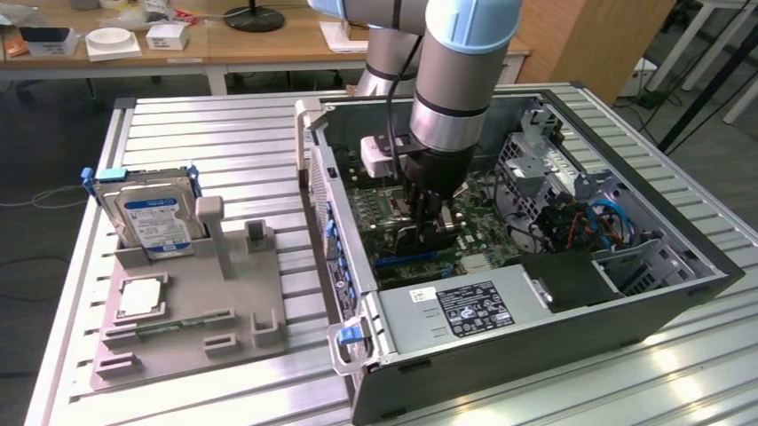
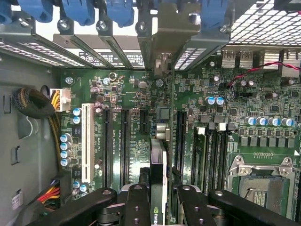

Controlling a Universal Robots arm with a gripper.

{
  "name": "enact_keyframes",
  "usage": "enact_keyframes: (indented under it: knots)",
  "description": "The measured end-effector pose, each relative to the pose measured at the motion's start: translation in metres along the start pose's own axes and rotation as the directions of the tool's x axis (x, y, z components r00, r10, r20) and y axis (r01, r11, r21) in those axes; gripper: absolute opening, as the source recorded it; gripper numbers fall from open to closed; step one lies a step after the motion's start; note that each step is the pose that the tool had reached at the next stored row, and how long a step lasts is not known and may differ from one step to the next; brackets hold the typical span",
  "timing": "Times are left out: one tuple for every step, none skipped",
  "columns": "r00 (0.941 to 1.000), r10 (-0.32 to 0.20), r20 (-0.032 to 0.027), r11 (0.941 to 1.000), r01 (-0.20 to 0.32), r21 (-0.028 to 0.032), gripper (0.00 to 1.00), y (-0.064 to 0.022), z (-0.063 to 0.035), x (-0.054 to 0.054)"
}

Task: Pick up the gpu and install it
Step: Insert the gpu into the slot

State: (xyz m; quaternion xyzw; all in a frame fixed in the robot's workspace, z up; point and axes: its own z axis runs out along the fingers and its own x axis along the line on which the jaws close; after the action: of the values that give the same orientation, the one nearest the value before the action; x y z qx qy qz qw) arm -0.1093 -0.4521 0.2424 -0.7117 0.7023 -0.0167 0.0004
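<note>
My gripper (image 1: 429,229) reaches down into the open computer case (image 1: 663,293), over the green motherboard (image 1: 474,222). In the wrist view the gripper (image 2: 157,200) is shut on the gpu (image 2: 158,157), which I see edge-on as a thin dark card with a logo near the fingers (image 2: 136,207). The card stands upright over the long expansion slots (image 2: 125,146). Its silver metal bracket (image 2: 162,33) lies against the case's rear slot openings. I cannot tell whether the card's edge sits in a slot.
A silver hard drive (image 1: 148,222) stands in a grey fixture tray (image 1: 190,311) on the exterior view's left. Inside the case are the power supply (image 1: 474,306), blue cables (image 1: 610,222), a cable bundle (image 2: 33,103) and the CPU socket (image 2: 261,176).
</note>
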Motion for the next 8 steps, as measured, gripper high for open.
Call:
enact_keyframes:
  knots:
    - [1.0000,-0.001,0.0001,1.0000,0.001,0.0008,0.27,0.0000,0.0003,0.0000]
    - [1.0000,-0.003,0.0001,1.0000,0.003,0.0016,0.27,0.0000,0.0007,0.0000]
    - [1.0000,-0.004,0.0000,1.0000,0.004,0.0019,0.27,0.0000,0.0010,-0.0001]
    - [1.0000,-0.005,-0.0001,1.0000,0.005,0.0020,0.27,0.0000,0.0011,0.0000]
    - [1.0000,-0.006,0.0000,1.0000,0.006,0.0022,0.27,0.0000,0.0014,-0.0001]
    - [1.0000,-0.007,-0.0001,1.0000,0.007,0.0022,0.27,0.0000,0.0015,0.0000]
    - [1.0000,-0.007,-0.0001,1.0000,0.007,0.0022,0.27,0.0000,0.0017,-0.0001]
    - [1.0000,-0.008,0.0001,1.0000,0.008,0.0023,0.27,0.0001,0.0019,-0.0001]
